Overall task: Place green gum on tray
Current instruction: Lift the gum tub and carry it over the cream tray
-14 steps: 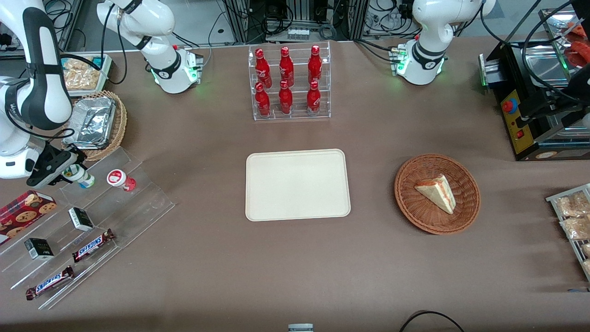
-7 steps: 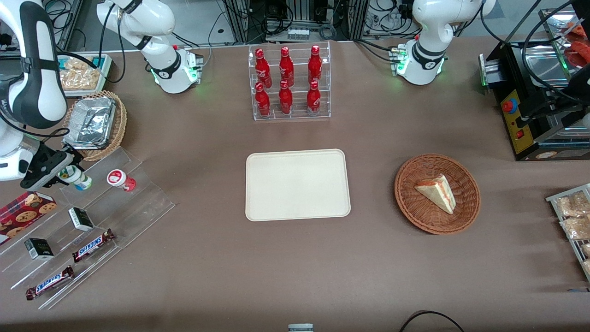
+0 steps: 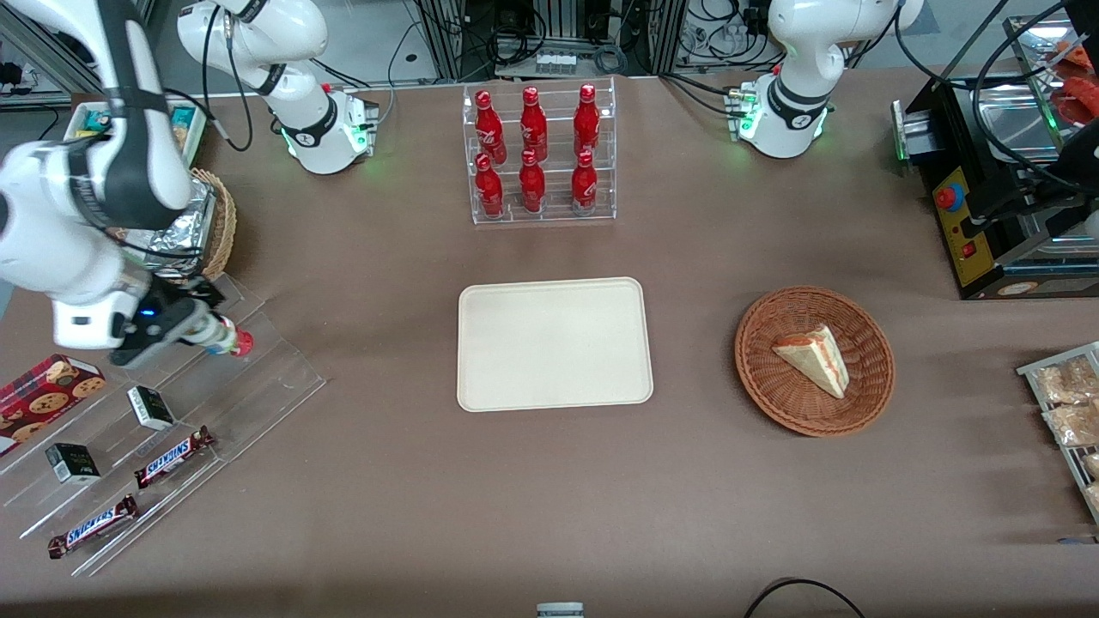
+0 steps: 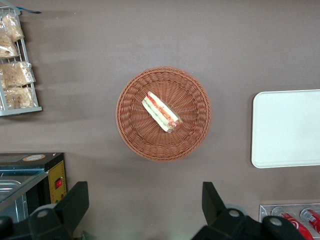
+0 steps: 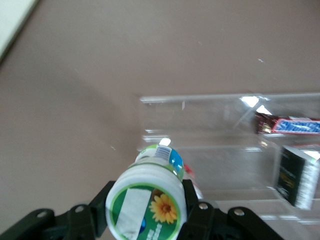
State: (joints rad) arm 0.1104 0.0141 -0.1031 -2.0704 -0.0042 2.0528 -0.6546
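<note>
The green gum is a small white bottle with a green-and-white lid. It sits between my right gripper's black fingers, which are shut on it. In the front view my gripper hangs over the top step of the clear stepped shelf, toward the working arm's end of the table. There it covers most of the gum. The red-lidded bottle lies just under and beside it. The cream-beige tray lies flat and bare at the table's middle, well apart from the gripper.
The shelf holds two Snickers bars, two small black boxes and a cookie box. A wicker basket with a foil tray stands beside the arm. A rack of red bottles stands farther back. Another wicker basket holds a sandwich.
My gripper has lifted the green gum off its spot on the shelf's top step and moved with it toward the tray, over the red-lidded bottle. The arm has swung along.
</note>
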